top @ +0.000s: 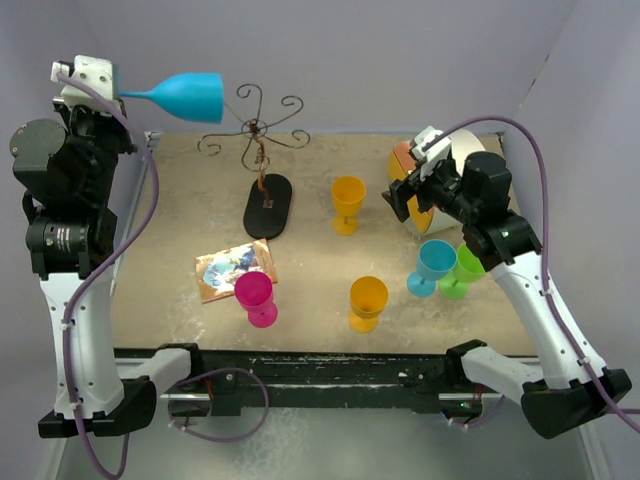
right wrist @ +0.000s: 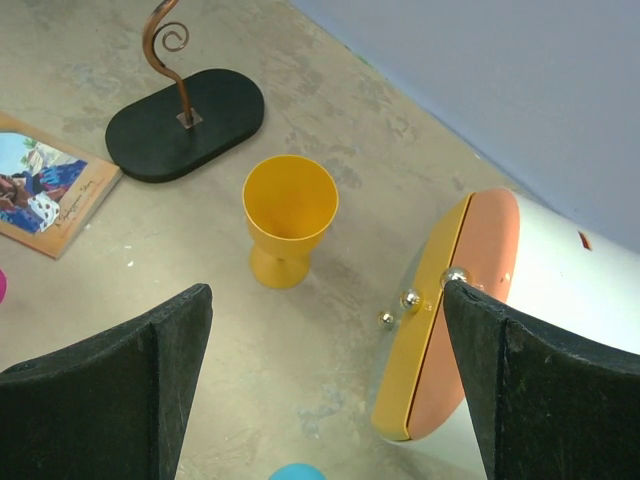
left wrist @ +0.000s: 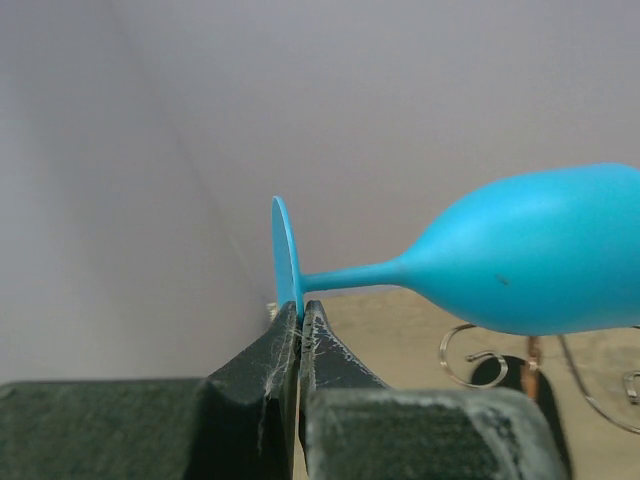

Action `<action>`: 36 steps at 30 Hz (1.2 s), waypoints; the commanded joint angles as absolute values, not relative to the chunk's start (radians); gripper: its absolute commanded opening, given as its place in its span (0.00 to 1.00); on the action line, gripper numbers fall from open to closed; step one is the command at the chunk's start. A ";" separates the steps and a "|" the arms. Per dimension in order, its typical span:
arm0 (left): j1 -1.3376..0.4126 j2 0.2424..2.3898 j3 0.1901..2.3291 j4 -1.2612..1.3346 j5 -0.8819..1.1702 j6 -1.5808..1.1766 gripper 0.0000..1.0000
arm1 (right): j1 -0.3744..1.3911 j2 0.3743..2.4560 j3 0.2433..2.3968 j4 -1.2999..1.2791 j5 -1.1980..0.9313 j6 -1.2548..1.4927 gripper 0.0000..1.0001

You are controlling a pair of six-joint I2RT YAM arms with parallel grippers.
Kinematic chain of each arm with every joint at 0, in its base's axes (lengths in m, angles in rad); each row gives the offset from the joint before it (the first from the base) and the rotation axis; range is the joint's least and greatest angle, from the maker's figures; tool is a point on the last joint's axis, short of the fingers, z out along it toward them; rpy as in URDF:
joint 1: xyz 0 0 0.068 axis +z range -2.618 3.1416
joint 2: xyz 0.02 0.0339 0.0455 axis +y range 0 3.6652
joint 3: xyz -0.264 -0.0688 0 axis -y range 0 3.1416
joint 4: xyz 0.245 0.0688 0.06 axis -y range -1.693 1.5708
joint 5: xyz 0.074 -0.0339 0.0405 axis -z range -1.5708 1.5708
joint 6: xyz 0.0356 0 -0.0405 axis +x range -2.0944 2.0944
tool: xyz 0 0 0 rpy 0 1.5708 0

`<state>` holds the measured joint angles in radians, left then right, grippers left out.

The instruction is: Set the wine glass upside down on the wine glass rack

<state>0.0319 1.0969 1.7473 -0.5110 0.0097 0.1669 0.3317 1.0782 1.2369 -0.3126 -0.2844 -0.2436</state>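
Turquoise, the wine glass point(top: 185, 96) is hanging sideways just left of the wine glass rack point(top: 258, 150), the raised left gripper point(left wrist: 301, 312) pinching its foot, while the right gripper point(right wrist: 325, 300) is hovering empty and spread wide, well right of the rack over the mottled beige table point(top: 180, 220) between pale lilac walls point(top: 380, 60), the booklet point(top: 232, 268) print being unreadable.

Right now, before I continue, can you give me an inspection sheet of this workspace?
Surface: beige table, mottled.
Job's things: blue wine glass held sideways by its foot, far left; rack upright, nothing hanging on it.
Clutter: two yellow cups, pink cup, blue cup, green cup, booklet, round orange and white object.
End effectors: left end effector shut on the glass foot; right end effector open, empty, near the round object.
Cables: purple cables along both arms, one loop at near edge.
Surroundings: plain pale walls.
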 commanded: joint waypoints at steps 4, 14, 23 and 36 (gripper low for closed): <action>0.043 1.102 1.753 -0.439 -0.180 0.493 0.00 | 0.295 1.003 1.214 -0.223 -0.356 -0.238 1.00; 0.043 1.147 1.594 -0.351 -0.225 0.829 0.00 | 0.279 0.998 1.186 -0.206 -0.339 -0.239 1.00; 0.037 1.173 1.449 -0.261 -0.061 1.131 0.00 | 0.275 1.020 1.180 -0.206 -0.334 -0.242 1.00; -0.032 1.266 1.457 -0.316 0.175 1.343 0.00 | 0.267 1.026 1.172 -0.208 -0.356 -0.242 1.00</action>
